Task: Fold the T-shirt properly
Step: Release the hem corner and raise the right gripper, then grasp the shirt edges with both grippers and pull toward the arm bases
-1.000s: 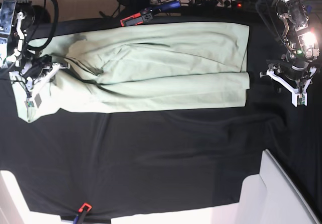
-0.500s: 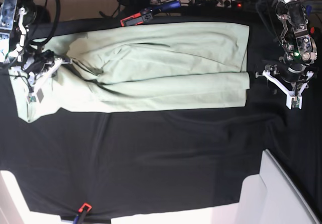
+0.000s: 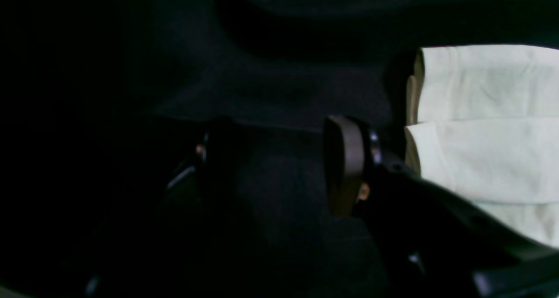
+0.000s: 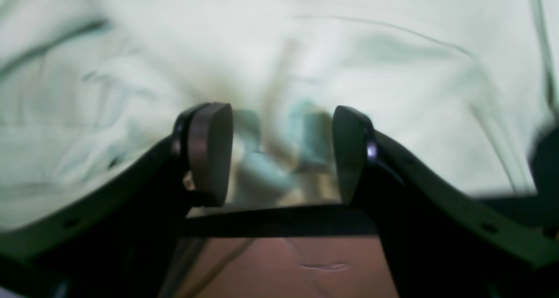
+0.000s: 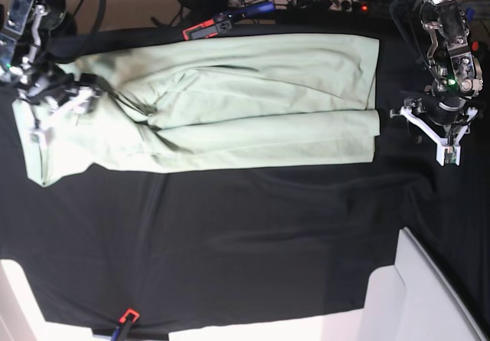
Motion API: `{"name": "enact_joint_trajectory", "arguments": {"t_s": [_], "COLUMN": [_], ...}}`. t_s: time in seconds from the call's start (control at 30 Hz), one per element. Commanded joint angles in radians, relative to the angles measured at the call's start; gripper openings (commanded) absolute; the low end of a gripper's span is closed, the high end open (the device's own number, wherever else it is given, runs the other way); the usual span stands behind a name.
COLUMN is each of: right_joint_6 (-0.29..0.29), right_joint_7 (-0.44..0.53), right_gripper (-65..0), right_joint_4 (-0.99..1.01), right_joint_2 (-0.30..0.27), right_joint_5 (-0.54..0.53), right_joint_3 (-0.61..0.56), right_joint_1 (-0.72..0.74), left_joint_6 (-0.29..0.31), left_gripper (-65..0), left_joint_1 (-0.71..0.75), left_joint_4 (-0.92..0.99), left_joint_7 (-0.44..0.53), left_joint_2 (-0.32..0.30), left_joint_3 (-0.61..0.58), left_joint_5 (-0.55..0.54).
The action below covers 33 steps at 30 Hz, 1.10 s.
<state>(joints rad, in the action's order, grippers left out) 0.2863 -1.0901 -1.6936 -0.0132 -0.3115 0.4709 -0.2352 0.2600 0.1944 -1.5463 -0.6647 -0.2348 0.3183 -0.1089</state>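
The T-shirt (image 5: 230,103) lies folded lengthwise on the black cloth (image 5: 230,234). At 9 o'clock the right gripper (image 4: 281,154) gapes, gripping nothing; at 3 o'clock the left gripper (image 3: 279,167) hangs parted over cloth, ready for the hem.

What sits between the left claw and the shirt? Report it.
Nothing visible. The left claw hangs open over bare black cloth, just off the shirt's folded edge, with only cloth in the gap.
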Motion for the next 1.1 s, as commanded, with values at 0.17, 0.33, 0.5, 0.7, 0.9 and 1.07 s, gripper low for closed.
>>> {"name": "enact_joint_trajectory", "arguments": {"t_s": [0.17, 0.33, 0.5, 0.7, 0.9, 1.07], "right_joint_6": [-0.121, -0.120, 0.014, 0.077, 0.081, 0.084], "right_joint_7": [0.018, 0.018, 0.040, 0.090, 0.097, 0.098], "right_gripper": [-30.3, -30.3, -30.3, -30.3, -30.3, -30.3], "right_joint_4": [-0.121, -0.136, -0.090, -0.049, -0.049, -0.049], "right_joint_2": [-0.003, 0.000, 0.000, 0.002, 0.002, 0.002], "right_joint_5": [-0.001, -0.007, -0.007, -0.007, -0.007, -0.007], "right_joint_3": [0.062, 0.045, -0.022, -0.033, -0.033, -0.034], "right_joint_1": [0.006, 0.021, 0.029, 0.026, 0.023, 0.027], "left_joint_6": [-0.006, -0.006, -0.005, 0.022, 0.022, 0.022], "left_gripper": [-32.4, -32.4, -32.2, -24.5, -22.5, -23.2], "left_joint_1": [-0.009, -0.009, -0.006, -0.006, -0.019, -0.020], "left_joint_4": [-0.021, -0.024, -0.062, -0.158, -0.145, -0.142], "left_joint_7": [0.018, 0.018, 0.015, -0.111, -0.109, -0.108], "left_joint_2": [-0.011, -0.007, 0.019, 0.021, 0.031, 0.031], "left_joint_3": [0.000, 0.000, -0.003, -0.003, -0.037, -0.166], "left_joint_5": [-0.002, -0.002, -0.081, -0.380, -0.384, -0.380]}}
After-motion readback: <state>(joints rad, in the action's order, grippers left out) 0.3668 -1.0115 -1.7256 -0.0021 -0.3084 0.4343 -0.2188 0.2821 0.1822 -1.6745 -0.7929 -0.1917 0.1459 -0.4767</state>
